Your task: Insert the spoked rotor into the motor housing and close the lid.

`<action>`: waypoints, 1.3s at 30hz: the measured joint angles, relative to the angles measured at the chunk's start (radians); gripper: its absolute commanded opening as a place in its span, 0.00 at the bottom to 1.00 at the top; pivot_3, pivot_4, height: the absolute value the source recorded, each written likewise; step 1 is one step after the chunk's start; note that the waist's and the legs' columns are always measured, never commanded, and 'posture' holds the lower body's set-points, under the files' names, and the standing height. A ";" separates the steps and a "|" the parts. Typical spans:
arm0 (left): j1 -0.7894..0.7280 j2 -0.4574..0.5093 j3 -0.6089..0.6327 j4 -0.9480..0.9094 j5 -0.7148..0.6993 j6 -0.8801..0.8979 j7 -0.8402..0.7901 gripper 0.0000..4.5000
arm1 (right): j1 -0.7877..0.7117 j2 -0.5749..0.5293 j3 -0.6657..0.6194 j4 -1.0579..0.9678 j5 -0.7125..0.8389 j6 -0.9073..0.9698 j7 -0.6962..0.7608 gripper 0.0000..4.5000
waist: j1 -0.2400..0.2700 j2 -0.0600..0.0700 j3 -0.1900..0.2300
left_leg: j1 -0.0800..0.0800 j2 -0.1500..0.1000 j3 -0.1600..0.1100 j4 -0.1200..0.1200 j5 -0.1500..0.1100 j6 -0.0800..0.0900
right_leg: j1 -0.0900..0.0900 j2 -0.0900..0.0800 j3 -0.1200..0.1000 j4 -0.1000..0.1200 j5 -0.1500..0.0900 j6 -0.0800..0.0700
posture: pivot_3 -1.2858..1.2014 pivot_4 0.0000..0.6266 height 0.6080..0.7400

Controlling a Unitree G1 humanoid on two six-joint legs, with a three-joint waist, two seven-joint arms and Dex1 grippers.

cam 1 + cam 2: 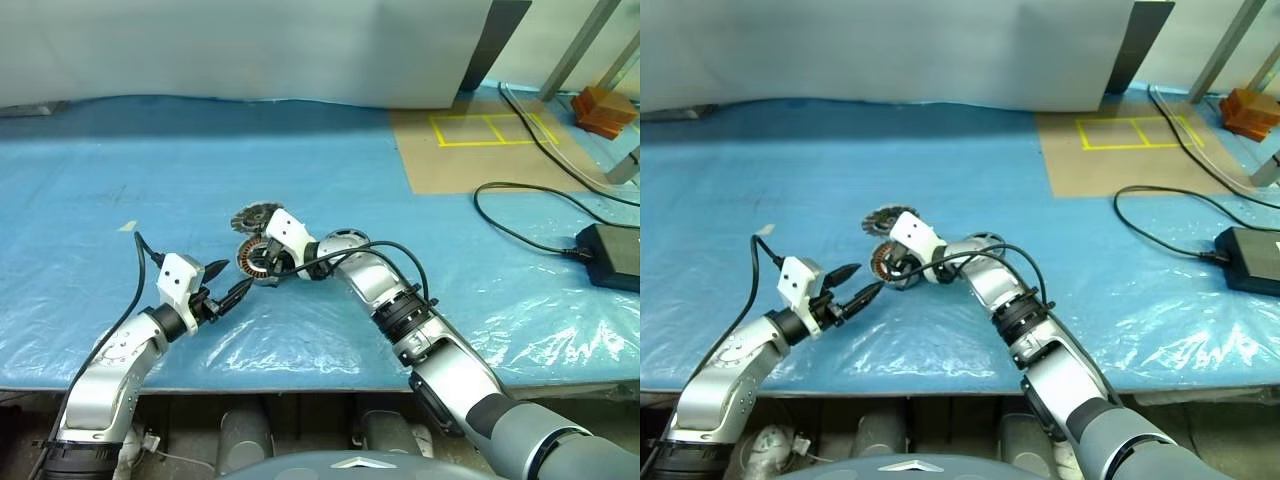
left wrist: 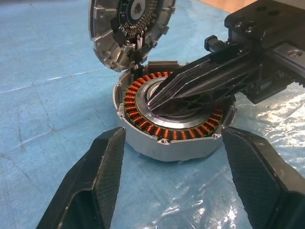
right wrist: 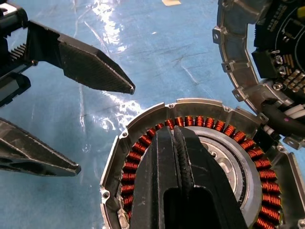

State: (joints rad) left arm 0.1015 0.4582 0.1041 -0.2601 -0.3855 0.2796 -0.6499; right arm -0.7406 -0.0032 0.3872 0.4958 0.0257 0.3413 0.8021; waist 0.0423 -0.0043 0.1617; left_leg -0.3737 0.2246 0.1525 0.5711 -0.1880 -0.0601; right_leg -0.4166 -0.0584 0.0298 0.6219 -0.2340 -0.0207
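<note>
The right gripper [image 3: 177,138], jaws pressed together, rests in the motor housing [image 2: 174,138]; the left gripper [image 1: 228,284] gapes wide beside it.

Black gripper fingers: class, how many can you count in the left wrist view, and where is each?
4. Two open fingers of the left gripper flank the round grey metal motor housing with copper windings. Two shut fingers of the right gripper press into its centre.
</note>
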 measured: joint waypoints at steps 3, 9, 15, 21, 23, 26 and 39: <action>0.001 0.000 0.000 0.001 0.002 0.000 0.000 0.75 | 0.032 -0.004 -0.065 -0.050 0.098 0.086 0.067 0.01 | 0.003 0.000 0.000 | -0.003 0.000 0.000 0.000 0.000 0.000 | -0.001 0.000 0.000 -0.001 0.000 0.000 | 0.52 0.24 1.00; -0.003 0.000 0.000 -0.003 -0.003 0.000 -0.009 0.75 | 0.039 -0.116 -0.181 -0.224 0.220 0.184 0.138 0.01 | 0.004 0.000 0.000 | -0.005 0.000 -0.001 0.000 0.000 0.000 | -0.003 0.001 -0.001 0.000 0.003 0.004 | 0.52 0.24 1.00; -0.001 0.004 -0.008 -0.047 -0.021 0.012 -0.033 0.75 | 0.038 -0.453 -0.171 -0.426 0.219 0.210 0.299 0.01 | 0.014 0.000 0.000 | -0.004 0.000 -0.001 0.000 0.000 0.000 | -0.003 0.000 -0.001 -0.001 0.003 0.004 | 0.52 0.24 1.00; -0.019 -0.012 -0.057 -0.066 -0.023 0.014 -0.040 0.75 | -0.016 -0.583 -0.090 -0.337 0.097 -0.038 0.421 0.35 | -0.004 0.000 0.000 | -0.003 0.001 0.000 0.002 0.000 0.000 | -0.003 0.001 0.000 0.001 0.000 0.000 | 0.52 0.24 1.00; -0.025 -0.021 -0.071 -0.063 -0.022 0.014 -0.040 0.75 | -0.073 -0.581 -0.060 -0.248 0.058 -0.126 0.443 0.50 | -0.004 0.000 0.000 | -0.004 0.001 0.000 0.004 0.000 0.001 | -0.003 0.001 0.000 0.002 0.000 0.000 | 0.52 0.24 1.00; -0.030 -0.027 -0.078 -0.048 -0.015 0.012 -0.039 0.75 | -0.136 -0.574 -0.033 -0.125 0.008 -0.237 0.480 0.73 | 0.000 -0.001 0.000 | -0.005 0.001 0.000 0.006 0.000 0.001 | -0.003 0.001 0.000 0.001 0.000 0.000 | 0.52 0.24 1.00; -0.028 -0.034 -0.094 -0.021 0.019 -0.013 -0.029 0.75 | -0.311 -0.466 0.075 0.329 -0.189 -0.582 0.541 0.80 | 0.001 -0.001 0.000 | -0.010 0.001 0.000 0.007 0.002 0.007 | -0.006 0.000 -0.002 0.002 0.000 -0.001 | 0.52 0.24 1.00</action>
State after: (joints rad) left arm 0.0737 0.4238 0.0101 -0.2809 -0.3668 0.2665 -0.6785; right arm -1.0514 -0.4694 0.4621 0.8249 -0.1632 -0.2408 1.3432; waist 0.0435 -0.0048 0.1619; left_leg -0.3838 0.2260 0.1524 0.5784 -0.1855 -0.0528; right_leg -0.4225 -0.0580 0.0280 0.6238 -0.2336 -0.0214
